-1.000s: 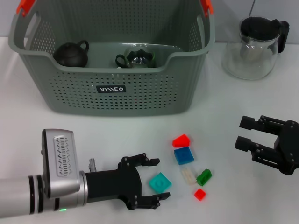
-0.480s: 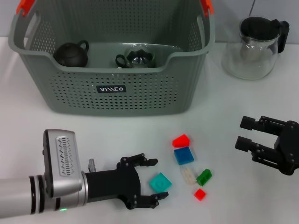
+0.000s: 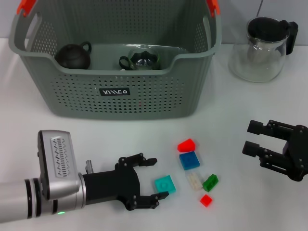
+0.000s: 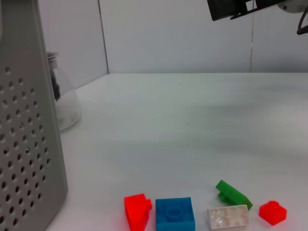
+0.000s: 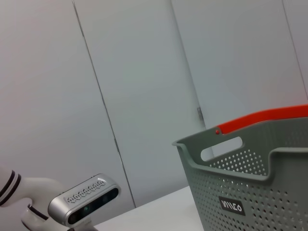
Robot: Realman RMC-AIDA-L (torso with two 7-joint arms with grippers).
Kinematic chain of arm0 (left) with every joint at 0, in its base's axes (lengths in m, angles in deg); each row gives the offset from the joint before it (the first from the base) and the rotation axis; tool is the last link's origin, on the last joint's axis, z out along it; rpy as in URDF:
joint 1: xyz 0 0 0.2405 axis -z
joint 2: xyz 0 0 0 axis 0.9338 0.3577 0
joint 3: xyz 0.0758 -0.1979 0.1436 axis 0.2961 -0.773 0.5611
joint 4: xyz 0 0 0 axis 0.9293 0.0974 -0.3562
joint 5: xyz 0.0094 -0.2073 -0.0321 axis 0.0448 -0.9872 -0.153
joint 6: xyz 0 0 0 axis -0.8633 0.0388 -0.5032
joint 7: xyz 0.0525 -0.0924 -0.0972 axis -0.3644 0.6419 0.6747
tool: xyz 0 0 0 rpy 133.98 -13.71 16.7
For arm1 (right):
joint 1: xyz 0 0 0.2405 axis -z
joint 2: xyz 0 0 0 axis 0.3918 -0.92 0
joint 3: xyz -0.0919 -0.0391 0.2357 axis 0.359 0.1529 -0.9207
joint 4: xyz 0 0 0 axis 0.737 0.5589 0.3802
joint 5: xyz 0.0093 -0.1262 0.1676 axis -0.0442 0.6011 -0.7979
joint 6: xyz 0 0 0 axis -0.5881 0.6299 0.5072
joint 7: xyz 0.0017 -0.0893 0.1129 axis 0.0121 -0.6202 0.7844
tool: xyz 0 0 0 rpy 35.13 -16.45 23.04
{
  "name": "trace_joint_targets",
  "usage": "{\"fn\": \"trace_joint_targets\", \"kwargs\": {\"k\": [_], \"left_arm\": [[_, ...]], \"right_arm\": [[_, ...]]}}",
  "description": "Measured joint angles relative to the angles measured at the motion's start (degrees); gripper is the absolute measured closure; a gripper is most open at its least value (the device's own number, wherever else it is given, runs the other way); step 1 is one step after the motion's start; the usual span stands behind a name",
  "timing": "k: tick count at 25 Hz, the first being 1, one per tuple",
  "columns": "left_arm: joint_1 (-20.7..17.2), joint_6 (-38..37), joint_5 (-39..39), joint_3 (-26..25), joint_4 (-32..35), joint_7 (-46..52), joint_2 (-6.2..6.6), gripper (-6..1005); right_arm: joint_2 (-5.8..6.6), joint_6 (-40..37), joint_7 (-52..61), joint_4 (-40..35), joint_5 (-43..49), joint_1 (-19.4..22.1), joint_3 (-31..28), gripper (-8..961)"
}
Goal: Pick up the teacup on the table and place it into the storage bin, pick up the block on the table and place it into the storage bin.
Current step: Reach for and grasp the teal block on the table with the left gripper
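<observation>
Reaching left gripper (image 3: 147, 184), spread, beside teal block (image 3: 165, 184)

overhead head view; low, table-level wrist views

Counting now: six small blocks lie in a cluster on the table (image 3: 57, 125), toward its near edge. Two are red (image 3: 186, 145) (image 3: 206, 200), one blue (image 3: 189, 160), one teal (image 3: 165, 184), one white (image 3: 194, 181), one green (image 3: 210, 182). One grey basket (image 3: 115, 91) stands at the far edge, one dark teapot and one glass cup inside. One glass jug (image 3: 262, 48) sits toward the far right corner.
</observation>
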Motion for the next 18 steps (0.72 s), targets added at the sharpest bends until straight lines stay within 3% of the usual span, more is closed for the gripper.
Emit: {"fn": "trace_joint_targets", "kwargs": {"k": [18], "left_arm": [[-0.1,0.2,0.0,0.6,-1.3,-0.2,-0.26,161]], "right_arm": [[0.0,0.1,0.0,0.0,0.1,-0.3,-0.1,343]]}}
